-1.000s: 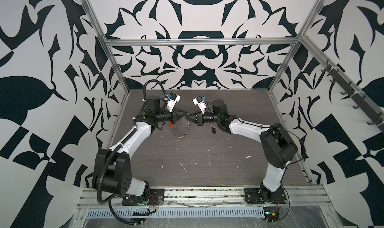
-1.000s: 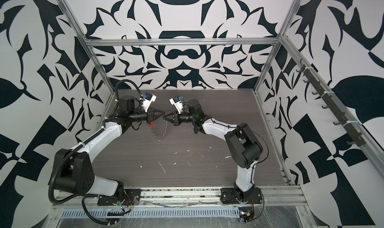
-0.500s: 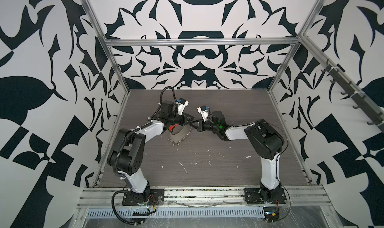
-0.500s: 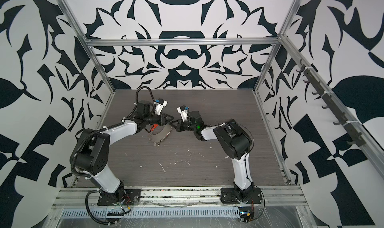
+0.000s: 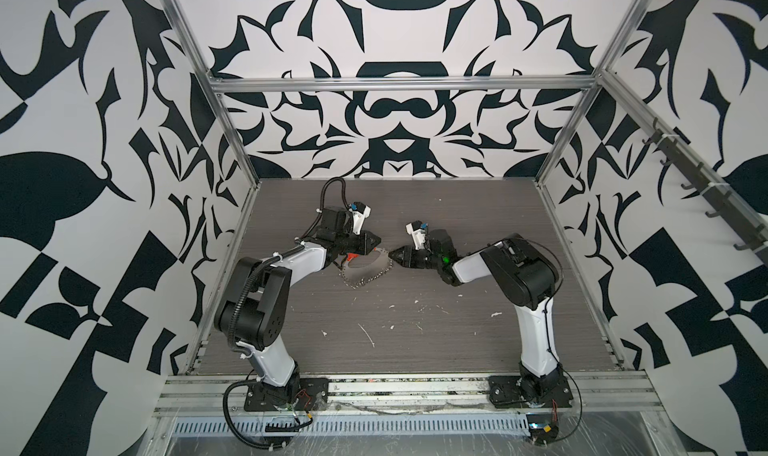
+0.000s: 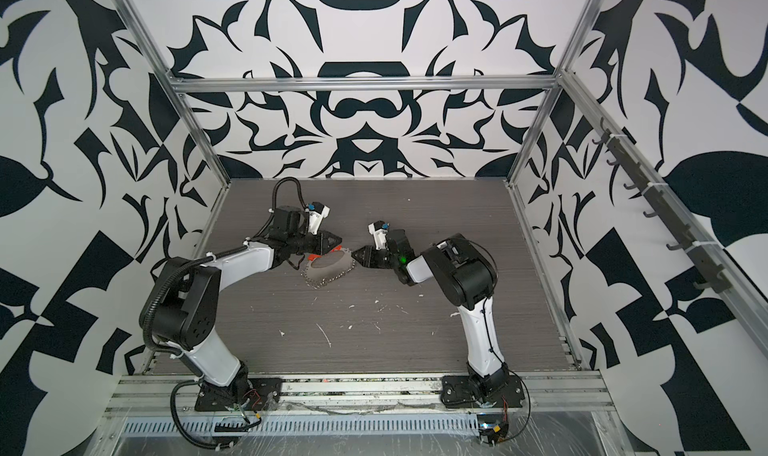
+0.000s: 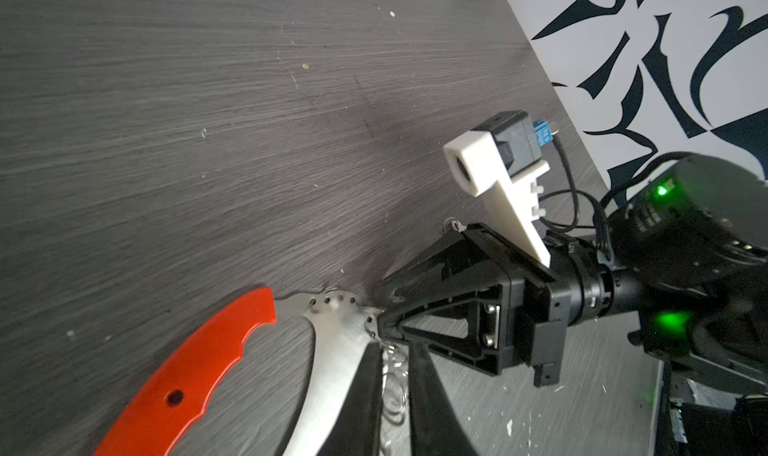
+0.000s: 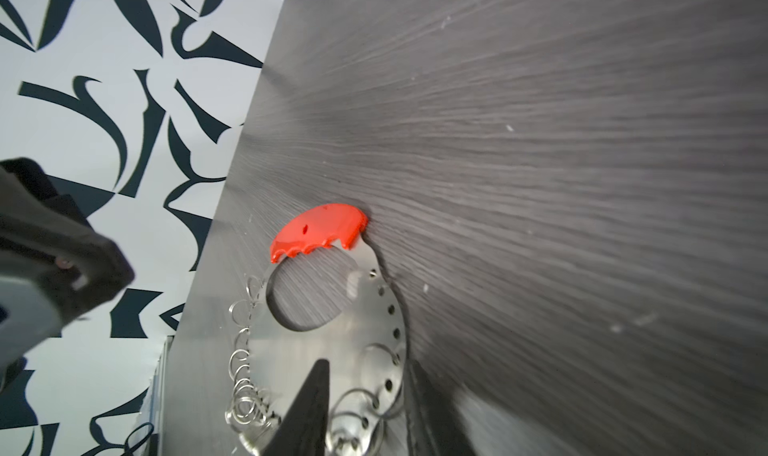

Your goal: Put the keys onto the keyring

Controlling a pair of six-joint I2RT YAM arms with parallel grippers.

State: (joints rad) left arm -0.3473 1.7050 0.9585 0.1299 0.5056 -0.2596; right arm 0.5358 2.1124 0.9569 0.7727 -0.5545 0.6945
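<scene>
The keyring (image 5: 365,281) lies flat on the bench (image 5: 415,316), mid-scene between the arms. The left gripper (image 5: 377,239) is narrowly parted above its back edge, toward its right end, and the right gripper (image 5: 391,255) is parted astride its right edge. Threading looks unstarted. The next move calls for steadying a split ring and fetching the key, which I cannot make out.

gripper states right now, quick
left gripper: narrow gap over loose rings of the keyring, grip cannot be told
right gripper: open, astride the keyring's metal rim
</scene>
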